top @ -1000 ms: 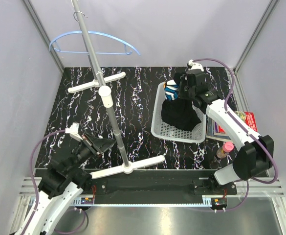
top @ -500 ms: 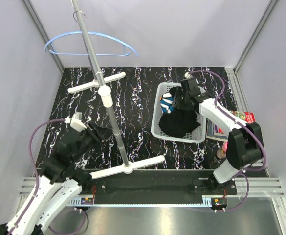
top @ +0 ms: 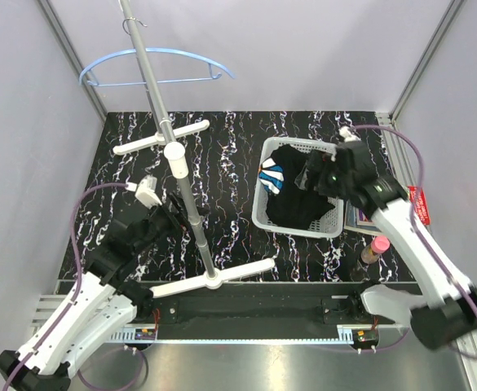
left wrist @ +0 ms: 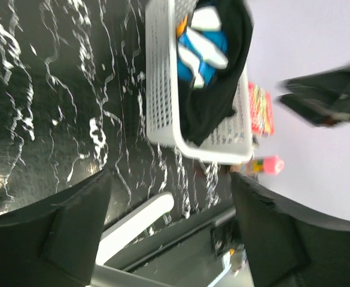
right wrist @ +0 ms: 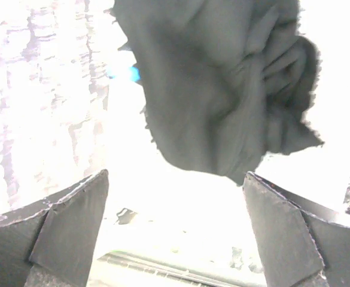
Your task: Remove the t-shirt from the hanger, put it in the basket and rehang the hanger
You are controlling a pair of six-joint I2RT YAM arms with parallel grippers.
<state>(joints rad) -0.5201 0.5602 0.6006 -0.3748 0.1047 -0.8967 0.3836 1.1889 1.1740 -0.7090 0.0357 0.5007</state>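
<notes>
Black short-sleeved cloth t-shirt (top: 299,199) lies crumpled inside the white perforated plastic basket (top: 262,213), its blue-and-white print showing at the basket's left rim and the far rim bare. The basket stands at the right side of the black marble-patterned counter (top: 238,155), close to its right edge, where a red booklet (top: 417,199) and a pink-capped bottle (top: 375,248) crowd the narrow strip beside it.

The thin light-blue curved hanger (top: 152,61) hangs bare, high at the back left, from the tall grey pole stand (top: 185,187), well apart from the shirt. A wide bare stretch of counter lies between pole and basket.

The right claw (top: 318,175) hovers over the basket's right half with its jaws spread wide and nothing in them; its wrist view shows the shirt (right wrist: 222,89) below, clear of both fingers. The left claw (top: 177,216) is just beside the pole, jaws also wide apart and holding nothing, facing the basket across the open counter.
</notes>
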